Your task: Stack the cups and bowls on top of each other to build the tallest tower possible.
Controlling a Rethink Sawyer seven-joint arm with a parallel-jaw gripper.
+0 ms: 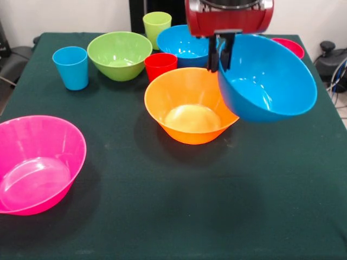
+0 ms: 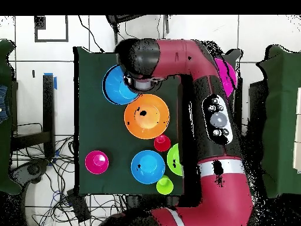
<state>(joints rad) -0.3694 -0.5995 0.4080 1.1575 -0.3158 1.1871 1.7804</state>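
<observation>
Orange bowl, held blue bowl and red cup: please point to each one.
Orange bowl [image 1: 191,118]: front view, inner bottom.
Held blue bowl [image 1: 268,81]: front view, inner wall.
Red cup [image 1: 160,67]: front view, outer side.

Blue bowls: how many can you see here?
2. One blue bowl hangs tilted from the gripper, beside the orange bowl. The other blue bowl sits on the table behind the red cup. The arm could be hiding more.

Probably a robotics lab: cloth-covered table [image 1: 162,216], tiled floor [image 2: 35,65], loose cables [image 2: 41,176].
</observation>
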